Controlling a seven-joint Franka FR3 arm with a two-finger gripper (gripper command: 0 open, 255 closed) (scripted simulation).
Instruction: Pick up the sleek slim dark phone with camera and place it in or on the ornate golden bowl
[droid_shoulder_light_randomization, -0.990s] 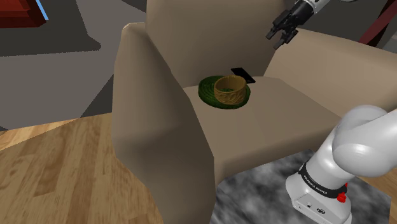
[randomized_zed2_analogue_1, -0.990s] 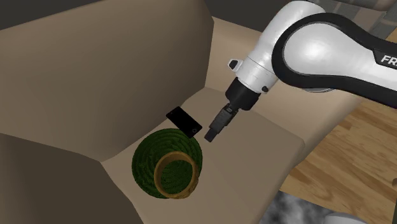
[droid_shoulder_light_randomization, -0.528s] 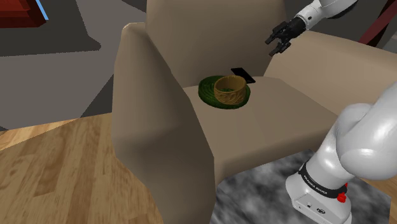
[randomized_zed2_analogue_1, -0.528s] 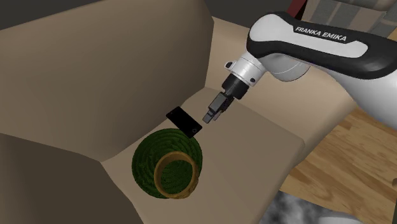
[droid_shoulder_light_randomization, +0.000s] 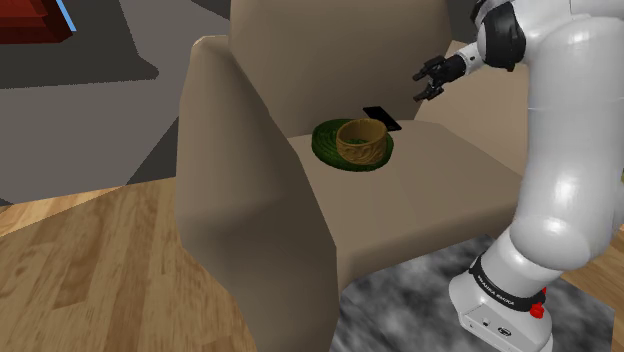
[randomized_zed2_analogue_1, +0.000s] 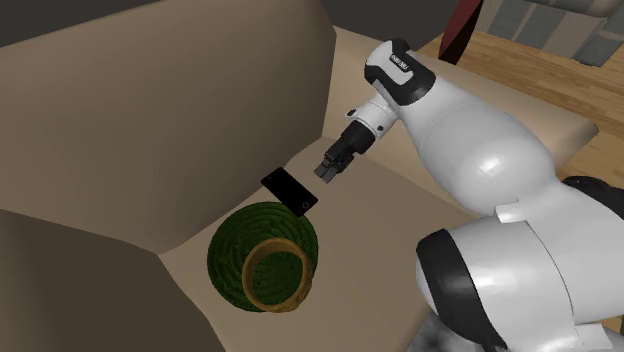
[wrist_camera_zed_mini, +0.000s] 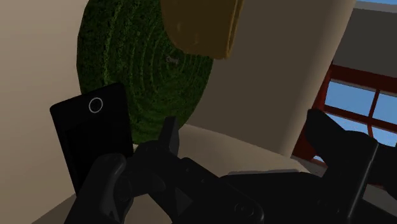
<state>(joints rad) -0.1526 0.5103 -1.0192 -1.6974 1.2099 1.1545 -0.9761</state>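
Beige armchair seat (droid_shoulder_light_randomization: 440, 170), shoulder view ctr: dark phone (droid_shoulder_light_randomization: 382, 117) lies just upper right of golden bowl (droid_shoulder_light_randomization: 360, 140) on green mat (droid_shoulder_light_randomization: 325, 147). Jaws apart, hovering upper right of phone, no contact.

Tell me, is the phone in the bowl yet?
Not yet. Nothing looks done: the flat black phone lies on the tan armchair seat beside the golden bowl. In hand: the black gripper hovers open near the phone, holding nothing. Left: grasp it, lift it, put it in the bowl.
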